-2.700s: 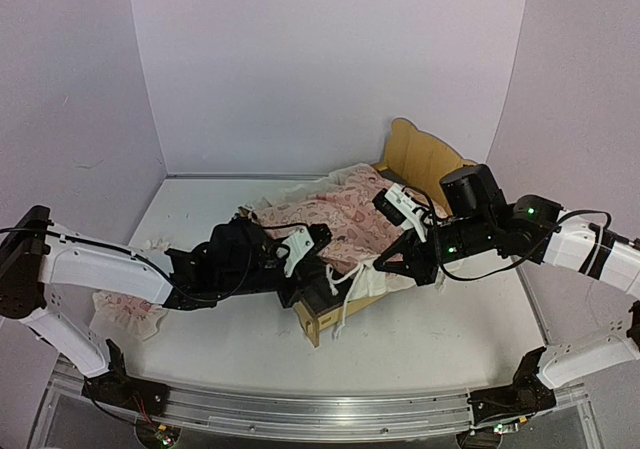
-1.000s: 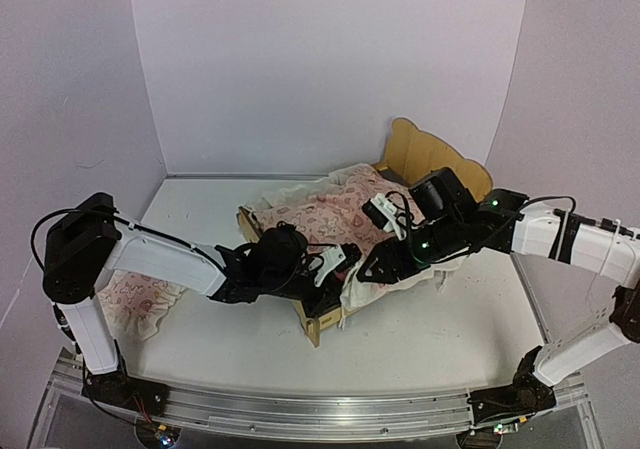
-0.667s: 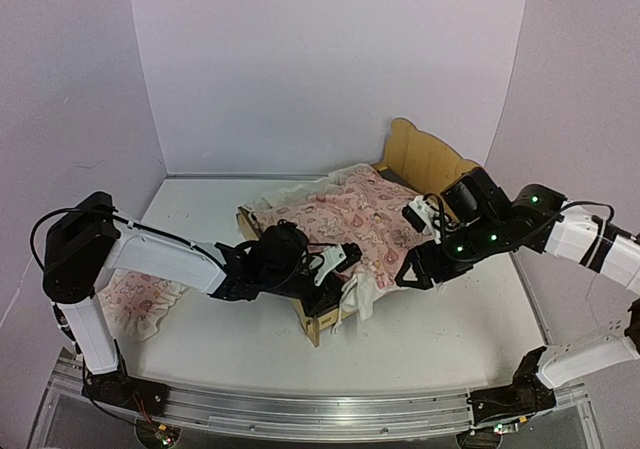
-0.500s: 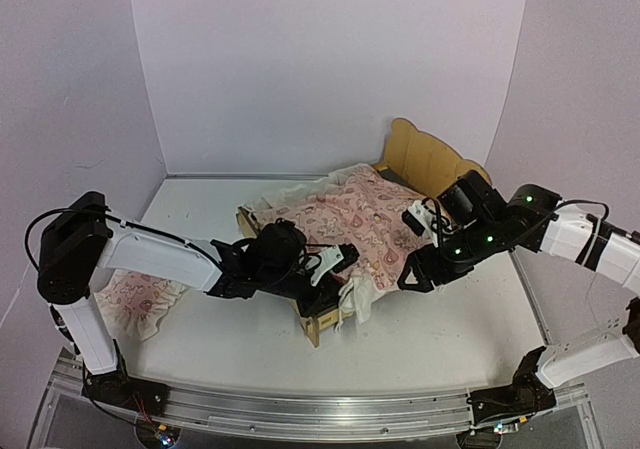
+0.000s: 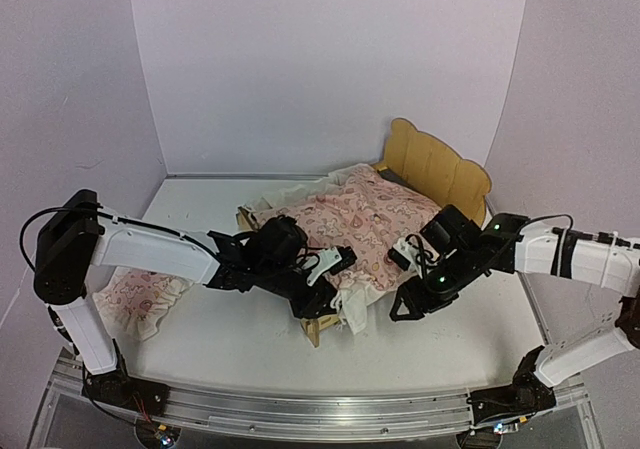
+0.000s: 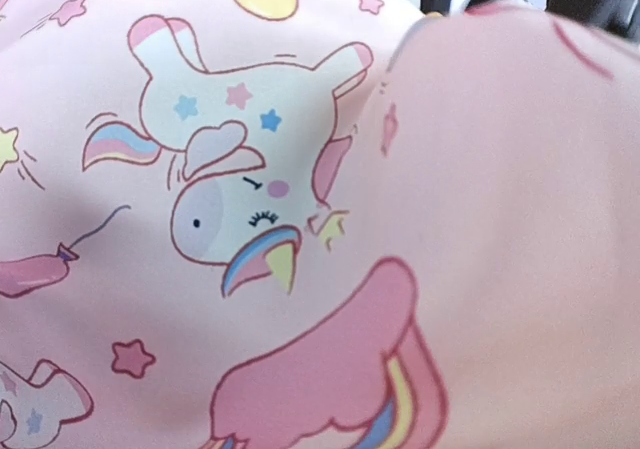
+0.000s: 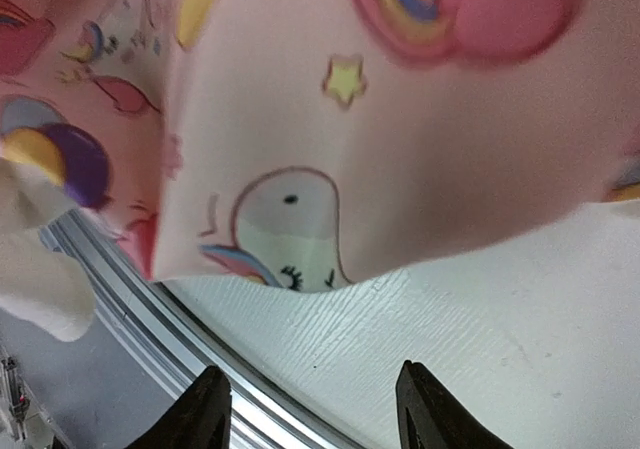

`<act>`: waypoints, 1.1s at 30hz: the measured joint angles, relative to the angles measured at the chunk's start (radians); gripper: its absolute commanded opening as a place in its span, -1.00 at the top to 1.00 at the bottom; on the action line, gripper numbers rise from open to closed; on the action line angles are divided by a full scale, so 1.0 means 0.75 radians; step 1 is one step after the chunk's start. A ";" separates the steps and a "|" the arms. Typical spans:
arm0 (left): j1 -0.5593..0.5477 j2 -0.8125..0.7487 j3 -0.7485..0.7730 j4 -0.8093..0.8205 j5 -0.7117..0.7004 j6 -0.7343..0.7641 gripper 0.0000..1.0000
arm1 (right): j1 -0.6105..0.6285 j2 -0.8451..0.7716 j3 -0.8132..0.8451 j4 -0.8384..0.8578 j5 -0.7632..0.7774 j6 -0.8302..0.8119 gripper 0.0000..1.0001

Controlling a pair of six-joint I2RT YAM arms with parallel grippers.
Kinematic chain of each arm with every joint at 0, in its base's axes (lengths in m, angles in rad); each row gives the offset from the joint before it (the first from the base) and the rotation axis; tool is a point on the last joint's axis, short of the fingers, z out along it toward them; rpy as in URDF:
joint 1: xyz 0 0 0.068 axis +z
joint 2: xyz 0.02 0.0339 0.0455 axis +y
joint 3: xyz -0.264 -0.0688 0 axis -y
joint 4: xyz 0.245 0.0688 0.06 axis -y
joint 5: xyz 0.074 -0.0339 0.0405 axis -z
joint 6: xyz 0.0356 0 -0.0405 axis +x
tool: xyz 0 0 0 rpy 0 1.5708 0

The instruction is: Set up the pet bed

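The pet bed shows its wavy plywood headboard at the back right and a bit of footboard at the front. A pink unicorn blanket lies spread over it, with the white ruffle hanging at the foot. My left gripper sits on the blanket at the foot end. The left wrist view is filled by blanket, so its fingers are hidden. My right gripper hangs low by the bed's near right corner. Its jaws are open and empty, just below the blanket's edge.
A small pink ruffled pillow lies on the white table at the far left, beside the left arm. The aluminium rail runs along the near edge and shows again as the rail in the right wrist view.
My right gripper left the blanket near the foot, swung out to the bed's right side, then came down to the near right corner. The blanket lies flatter. The left gripper stayed at the foot.
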 measured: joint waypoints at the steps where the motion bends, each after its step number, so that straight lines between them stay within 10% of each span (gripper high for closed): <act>1: 0.000 0.000 0.008 -0.016 -0.004 -0.005 0.14 | 0.000 0.013 -0.045 0.047 -0.035 0.006 -0.10; 11: -0.005 -0.042 0.045 -0.200 -0.196 -0.078 -0.04 | 0.002 0.102 -0.186 0.507 -0.146 0.127 -0.02; 19: -0.006 -0.102 0.049 -0.343 -0.354 -0.118 -0.09 | 0.003 0.101 -0.179 0.664 0.156 0.246 0.30; 33: -0.006 -0.246 0.075 -0.646 -0.632 -0.282 -0.18 | 0.002 0.159 -0.074 0.681 0.469 0.273 0.31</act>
